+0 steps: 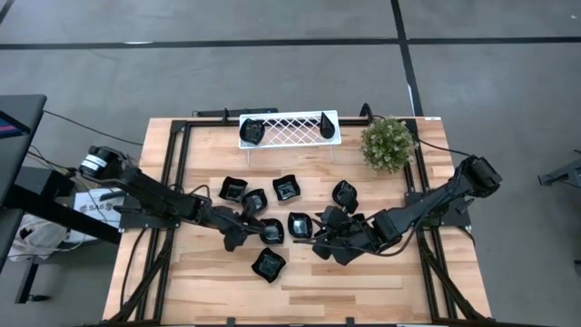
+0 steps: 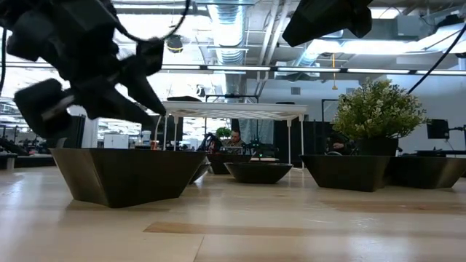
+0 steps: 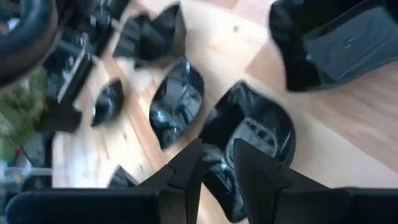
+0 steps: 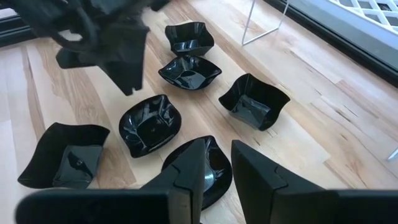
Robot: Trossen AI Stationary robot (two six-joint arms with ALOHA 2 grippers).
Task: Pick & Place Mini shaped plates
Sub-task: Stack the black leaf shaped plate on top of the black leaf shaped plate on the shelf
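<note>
Your left gripper [image 1: 238, 232] sits centre-left of the high view, low over the cluster of mini shaped plates [image 1: 272, 227]. In the left wrist view its fingertips [image 3: 186, 168] stand slightly apart, w/ a glossy black plate [image 3: 249, 140] below them; they're not pinching its rim.

Your right gripper [image 1: 325, 243] is just right of centre in the high view, held high above the plates. Right wrist view: fingers [image 4: 189, 165] narrowly parted over the edge of a dark plate [image 4: 208, 171] at bottom centre of that frame. Plate lies well below them; it's not gripped.

Plates: approx. seven black dishes are scattered on the wooden table [image 1: 381, 282] mid-frame in the high view, some squarish w/ wavy rims, one alone lower centre [image 1: 269, 263]. Two more sit on the white lattice tray [image 1: 290, 129] at top centre: one at its left end [image 1: 251, 132], one teardrop at its right end [image 1: 326, 124].

Green bushy plant [image 1: 388, 143] stands upper right of the table, just beside the tray's right end. Low view shows a plate large in the left foreground [image 2: 127, 175], w/ others in a row behind it.
</note>
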